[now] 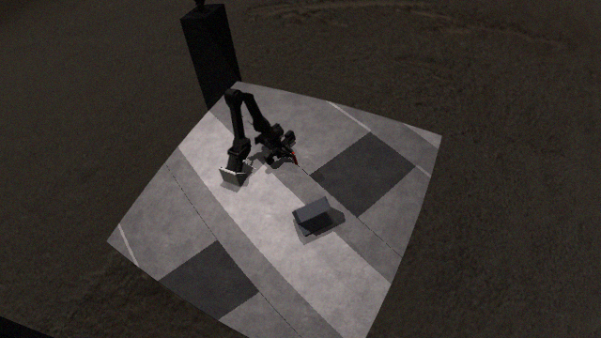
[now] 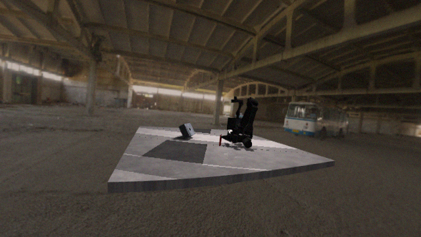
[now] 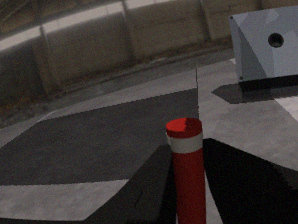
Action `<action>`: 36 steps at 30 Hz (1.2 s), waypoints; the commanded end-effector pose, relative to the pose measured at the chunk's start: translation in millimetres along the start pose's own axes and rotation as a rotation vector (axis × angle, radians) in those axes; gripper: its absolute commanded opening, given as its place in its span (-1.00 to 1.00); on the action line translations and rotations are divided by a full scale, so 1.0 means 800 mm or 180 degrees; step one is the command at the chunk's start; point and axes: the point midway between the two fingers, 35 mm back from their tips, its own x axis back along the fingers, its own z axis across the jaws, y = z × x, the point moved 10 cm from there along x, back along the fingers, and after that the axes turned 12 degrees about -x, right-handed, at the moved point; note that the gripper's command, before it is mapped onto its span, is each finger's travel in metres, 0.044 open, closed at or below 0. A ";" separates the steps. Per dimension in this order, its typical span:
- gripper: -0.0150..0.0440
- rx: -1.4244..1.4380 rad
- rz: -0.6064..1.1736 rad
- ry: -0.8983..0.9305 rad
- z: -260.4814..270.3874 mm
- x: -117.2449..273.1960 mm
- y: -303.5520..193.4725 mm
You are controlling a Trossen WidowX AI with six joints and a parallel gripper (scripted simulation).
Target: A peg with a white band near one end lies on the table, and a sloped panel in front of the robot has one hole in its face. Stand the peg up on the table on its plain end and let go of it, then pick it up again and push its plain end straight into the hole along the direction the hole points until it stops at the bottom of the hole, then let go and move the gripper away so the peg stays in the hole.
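My gripper (image 3: 186, 152) is shut on the red peg (image 1: 295, 160) (image 2: 220, 140) (image 3: 191, 182). The peg stands about upright between the fingers, with its white band (image 3: 187, 145) near the top end, just above the fingers. Its plain end points down. It is at or close to the table (image 2: 237, 158); whether it touches cannot be told. The sloped panel (image 1: 314, 212) (image 2: 186, 130) (image 3: 260, 57) stands apart from the peg, at the upper right of the wrist view. Its one round hole (image 3: 276, 40) is dark and empty.
The arm (image 1: 237, 119) (image 2: 249, 118) reaches low over the table. A tall dark pillar (image 1: 211, 52) stands behind the table's back corner in the top view. The tabletop carries dark and light printed patches. The panel's base throws a shadow beside it.
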 end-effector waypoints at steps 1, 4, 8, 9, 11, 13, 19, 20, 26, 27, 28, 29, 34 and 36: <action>-0.33 -0.0001 0.0002 -0.0001 0.001 0.000 -0.003; -0.33 0.0001 -0.0007 0.0003 0.001 0.000 -0.004; -0.33 0.0003 -0.0018 0.0009 0.002 0.000 -0.005; -0.33 0.0003 -0.0021 0.0011 0.002 -0.001 -0.005; -0.33 0.0003 -0.0026 0.0014 0.003 -0.001 -0.006; -0.33 0.0003 -0.0032 0.0017 0.003 -0.001 -0.006; -0.33 0.0003 -0.0048 0.0026 0.004 -0.001 -0.008; -0.33 0.0002 -0.0050 0.0027 0.004 -0.001 -0.008; -0.33 0.0000 -0.0066 0.0036 0.006 -0.001 -0.009; -0.33 -0.0001 -0.0068 0.0038 0.006 -0.001 -0.010; -0.33 -0.0002 -0.0071 0.0039 0.006 -0.001 -0.010; -0.33 -0.0002 -0.0074 0.0041 0.006 -0.001 -0.010; -0.33 -0.0006 -0.0088 0.0049 0.007 -0.002 -0.011; -0.33 -0.0009 -0.0093 0.0053 0.008 -0.002 -0.012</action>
